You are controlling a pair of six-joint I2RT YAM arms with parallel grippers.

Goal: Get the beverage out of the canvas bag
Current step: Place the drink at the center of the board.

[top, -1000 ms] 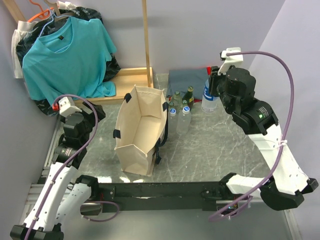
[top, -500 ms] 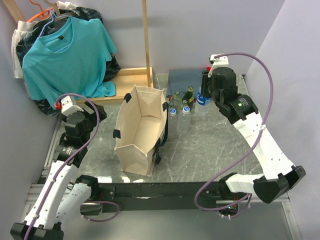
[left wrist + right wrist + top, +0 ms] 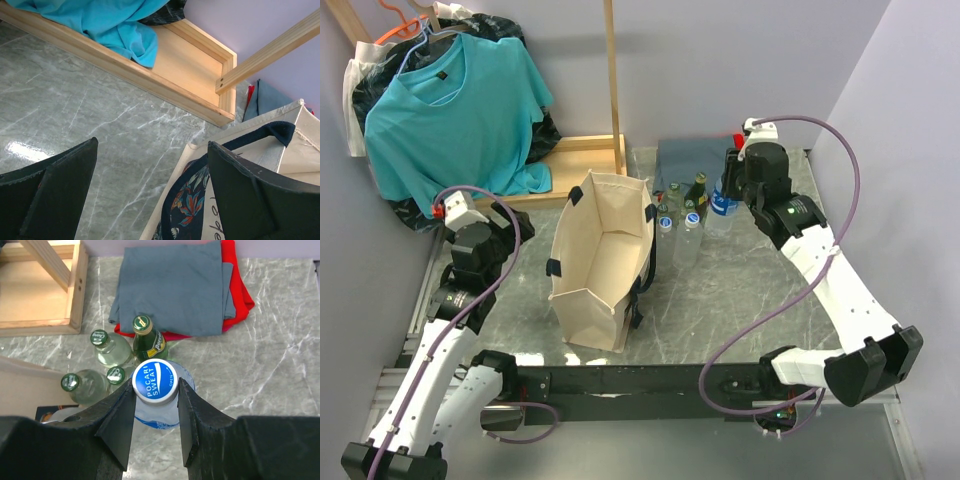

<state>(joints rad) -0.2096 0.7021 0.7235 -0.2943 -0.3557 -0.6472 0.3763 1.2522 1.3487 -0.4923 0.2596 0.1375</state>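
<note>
The beige canvas bag (image 3: 605,255) stands open in the middle of the table; no bottle shows inside it from above. Its printed side and black handle show in the left wrist view (image 3: 300,130). My right gripper (image 3: 729,190) (image 3: 156,382) is shut on the blue cap of a clear Pocari Sweat bottle (image 3: 155,415) (image 3: 721,207), held upright just right of the bag. I cannot tell if the bottle touches the table. My left gripper (image 3: 508,228) (image 3: 152,145) is open and empty, raised beside the bag's left wall.
A cluster of green-capped glass bottles (image 3: 678,215) (image 3: 102,347) stands between the bag and the held bottle. Folded grey and red cloths (image 3: 175,285) lie behind. A wooden rack base (image 3: 585,165) with a teal t-shirt (image 3: 455,110) is at the back left.
My right arm has swung left with the Pocari Sweat bottle, bringing it close to the bottle cluster. The left arm has barely moved.
</note>
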